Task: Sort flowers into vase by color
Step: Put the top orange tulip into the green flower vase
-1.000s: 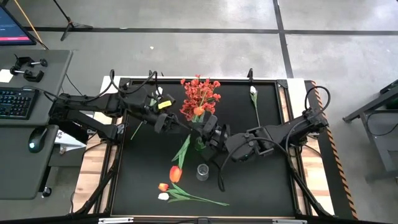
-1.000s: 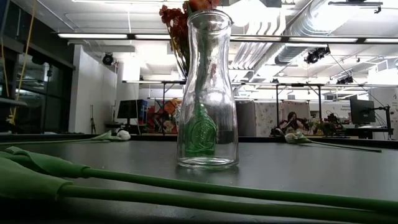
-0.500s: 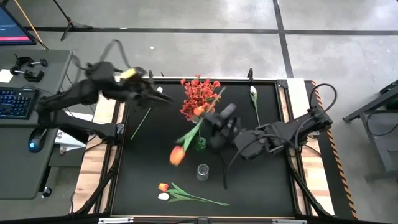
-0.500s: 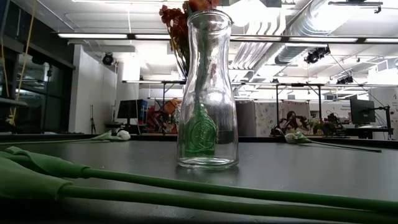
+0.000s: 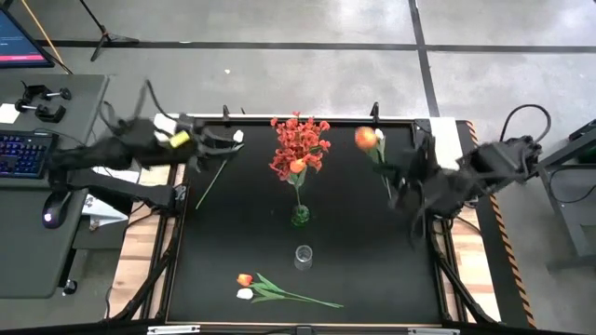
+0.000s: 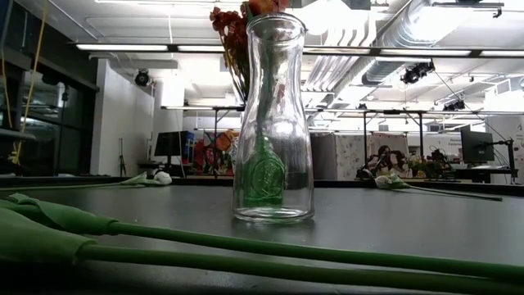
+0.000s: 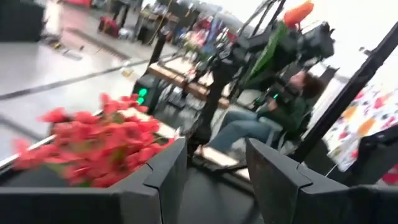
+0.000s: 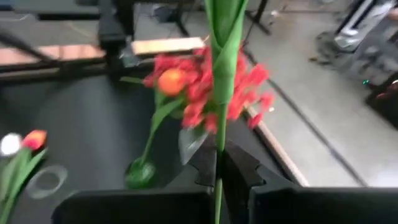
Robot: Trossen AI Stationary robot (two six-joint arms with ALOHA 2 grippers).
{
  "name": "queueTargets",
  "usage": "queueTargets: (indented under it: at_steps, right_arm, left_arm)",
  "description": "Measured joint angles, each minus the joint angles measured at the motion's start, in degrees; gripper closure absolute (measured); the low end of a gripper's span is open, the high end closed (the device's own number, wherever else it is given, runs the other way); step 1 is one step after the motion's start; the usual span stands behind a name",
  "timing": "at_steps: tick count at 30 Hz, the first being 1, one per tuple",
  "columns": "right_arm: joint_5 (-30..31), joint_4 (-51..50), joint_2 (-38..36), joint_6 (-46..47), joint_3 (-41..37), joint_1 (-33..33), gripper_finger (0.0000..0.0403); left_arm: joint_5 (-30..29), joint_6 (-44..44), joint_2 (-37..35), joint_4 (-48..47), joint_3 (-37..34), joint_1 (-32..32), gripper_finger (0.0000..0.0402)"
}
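My right gripper (image 5: 399,177) is over the table's right side, shut on an orange tulip whose blossom (image 5: 365,138) is raised toward the far edge. A green vase (image 5: 299,216) at the table's middle holds a red spray (image 5: 298,141) and an orange tulip (image 5: 296,167). A clear glass vase (image 5: 304,256) stands nearer the front. My left gripper (image 5: 223,140) is open at the far left with nothing between its fingers (image 7: 168,177). It is next to a white tulip (image 5: 238,137) that lies on the table. My right gripper pinches the orange tulip's thin green stalk (image 8: 217,163) between its two fingers, below a long leaf (image 8: 225,31). The stalk runs on past the fingertips. The tulip is lifted clear of the table, and its blossom lies outside the right wrist view.
Another white tulip (image 5: 379,138) lies at the far right, its stalk under my right arm. An orange tulip (image 5: 244,279) and a white tulip (image 5: 244,294) lie together near the front edge. Their stalks (image 6: 246,246) cross the low view's foreground.
My right gripper has swung from beside the green vase toward the table's right edge. It has carried the orange tulip along with it, and the blossom has gone from front-middle to far right. My left gripper has drawn back from the vase to the far left.
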Motion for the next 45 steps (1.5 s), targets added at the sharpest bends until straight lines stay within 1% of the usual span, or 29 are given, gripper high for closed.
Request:
queueTargets:
  at_steps: [2, 4, 6, 8, 10, 12, 15, 17, 18, 19, 20, 21, 23, 25, 26, 30, 35, 39, 45]
  right_arm:
    - [-0.1, 3.6, -1.8, 2.6, -5.6, 1.8, 0.0403]
    - [0.3, 10.7, -3.9, 4.4, -13.3, 3.6, 0.0403]
    - [0.5, 21.9, -5.7, 5.6, -23.2, 4.9, 0.0403]
    - [0.0, 37.2, -6.9, 5.8, -34.0, 5.6, 0.0403]
    - [-0.6, 55.7, -7.3, 4.7, -44.9, 5.9, 0.0403]
    - [-0.7, 78.7, -6.6, 1.1, -55.2, 4.8, 0.0403]
    - [-1.1, 114.1, -2.6, -7.3, -67.9, 1.6, 0.0403]
    - [-1.4, 133.5, 1.0, -13.6, -72.9, -0.9, 0.0403]
    - [-1.7, 141.0, 2.9, -16.4, -74.4, -2.2, 0.0403]
    - [-1.9, 146.5, 4.7, -18.2, -75.3, -3.5, 0.0403]
    - [-2.7, 149.8, 6.6, -19.3, -75.6, -4.9, 0.0403]
    - [-4.7, 151.4, 8.5, -19.3, -75.4, -6.5, 0.0403]
    - [-8.7, 150.5, 11.8, -17.8, -73.7, -9.2, 0.0403]
    - [-11.8, 148.2, 14.4, -16.5, -71.1, -11.2, 0.0403]
    - [-12.3, 146.5, 15.5, -16.5, -70.0, -11.8, 0.0403]
    - [-12.3, 141.0, 17.5, -16.7, -66.4, -13.6, 0.0403]
    - [-12.3, 132.6, 15.7, -18.1, -64.8, -14.7, 0.0403]
    - [-12.2, 127.7, 14.4, -16.7, -64.8, -15.3, 0.0403]
    - [-12.3, 125.8, 14.4, -16.3, -64.8, -15.5, 0.0403]
  left_arm:
    - [-0.7, -0.7, 0.1, 10.9, -6.8, -2.0, 0.025]
    - [-0.7, -3.3, 1.0, 21.9, -13.8, -3.7, 0.025]
    - [-0.7, -6.6, 1.7, 31.4, -19.7, -5.3, 0.025]
    - [-0.9, -9.3, 2.3, 37.4, -23.9, -7.0, 0.025]
    - [-2.8, -10.6, 2.5, 38.8, -26.0, -9.0, 0.025]
    - [-5.8, -10.0, 2.2, 39.3, -26.2, -11.4, 0.025]
    - [-9.3, -5.4, 0.9, 39.5, -24.5, -14.2, 0.025]
    - [-11.4, -1.5, 0.3, 37.3, -22.2, -15.8, 0.025]
    - [-12.7, 0.4, 0.2, 34.7, -20.6, -16.6, 0.025]
    - [-13.9, 2.1, 0.2, 31.5, -18.7, -17.3, 0.025]
    - [-15.3, 3.5, 0.2, 27.2, -16.6, -18.0, 0.025]
    - [-16.6, 4.5, 0.3, 22.6, -14.8, -18.7, 0.025]
    - [-19.4, 5.0, 1.2, 14.4, -10.9, -19.8, 0.025]
    - [-21.9, 4.7, 1.9, 8.2, -8.4, -20.7, 0.025]
    - [-22.9, 4.3, 2.2, 6.8, -7.4, -21.0, 0.025]
    - [-24.9, 4.0, 2.4, 5.7, -6.1, -22.4, 0.025]
    - [-24.9, 3.9, 2.5, 4.9, -6.1, -22.8, 0.025]
    - [-24.8, 3.9, 2.9, 4.1, -6.1, -22.8, 0.025]
    - [-24.8, 3.4, 3.8, 4.2, -6.1, -22.8, 0.025]
